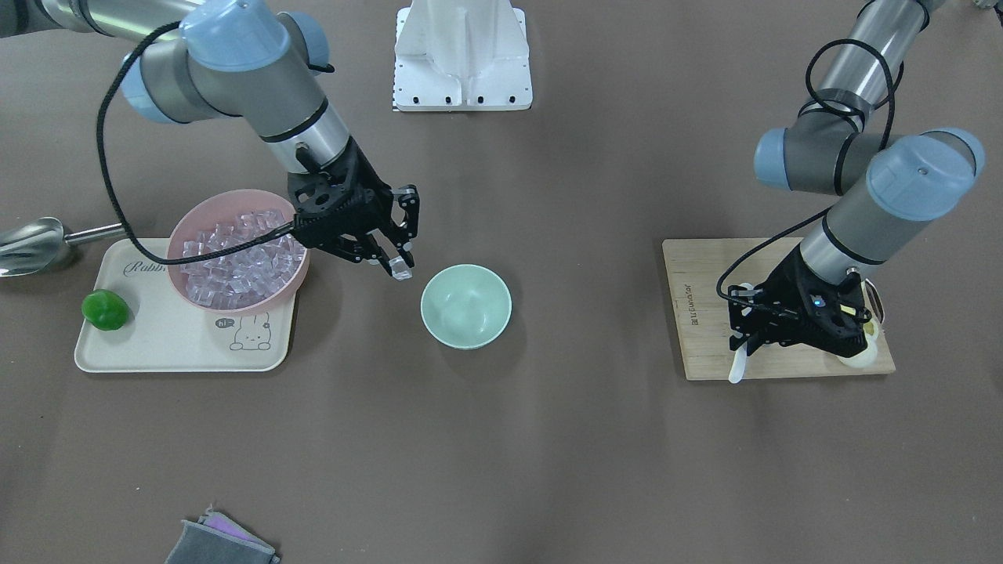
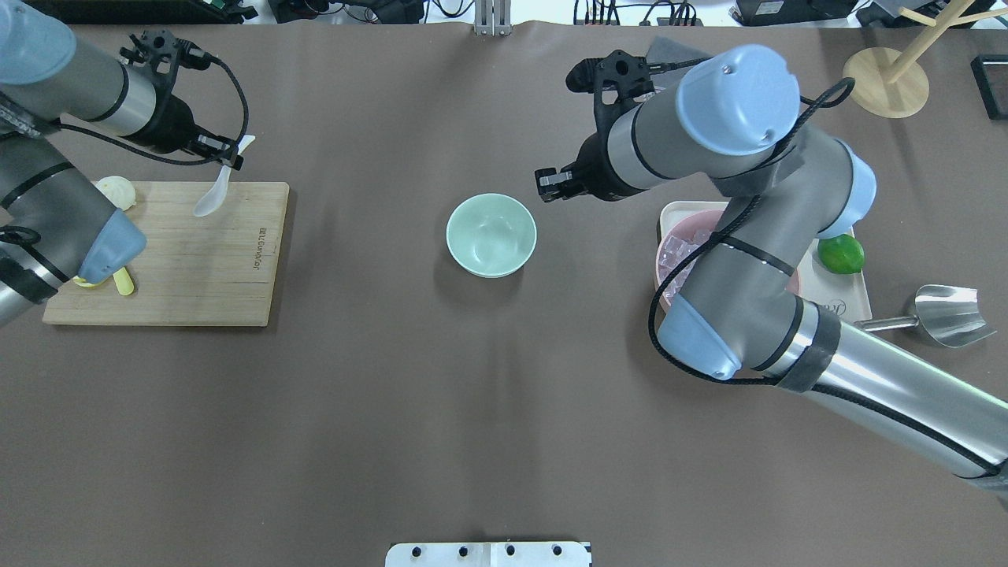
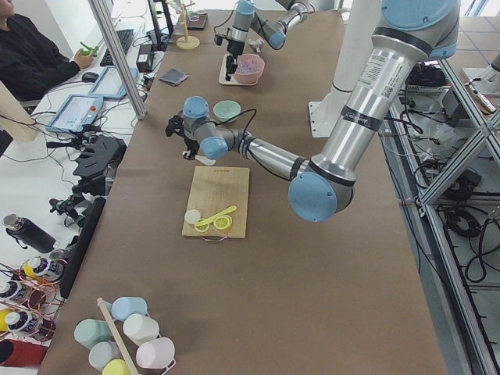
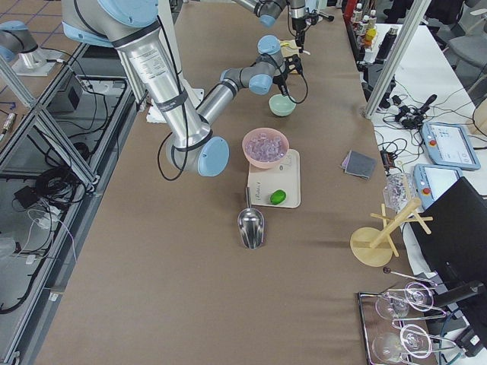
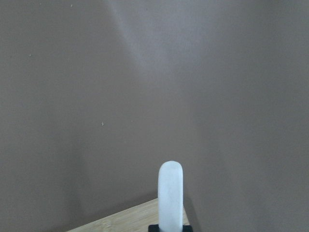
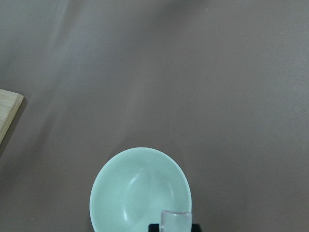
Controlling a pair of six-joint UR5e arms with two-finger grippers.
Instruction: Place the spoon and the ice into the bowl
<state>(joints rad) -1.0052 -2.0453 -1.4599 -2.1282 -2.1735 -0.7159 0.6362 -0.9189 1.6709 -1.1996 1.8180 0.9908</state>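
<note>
The mint-green bowl (image 1: 466, 305) stands empty at the table's middle; it also shows in the overhead view (image 2: 491, 235) and the right wrist view (image 6: 140, 193). My right gripper (image 1: 400, 265) is shut on a clear ice cube (image 1: 403, 270) and holds it in the air between the pink bowl and the green bowl, just short of the green bowl's rim; the cube also shows in the right wrist view (image 6: 176, 220). My left gripper (image 2: 229, 160) is shut on the white spoon (image 2: 215, 194) by its handle, lifted over the far edge of the wooden board (image 2: 197, 268). The spoon also shows in the left wrist view (image 5: 171, 198).
A pink bowl (image 1: 227, 304) full of ice cubes sits on a cream tray (image 1: 172, 337) with a green lime (image 1: 106, 309). A metal scoop (image 1: 31, 243) lies beside the tray. A yellow utensil (image 2: 122, 281) and a pale round piece (image 2: 116, 191) lie on the board. A grey cloth (image 1: 219, 540) lies at the table's edge.
</note>
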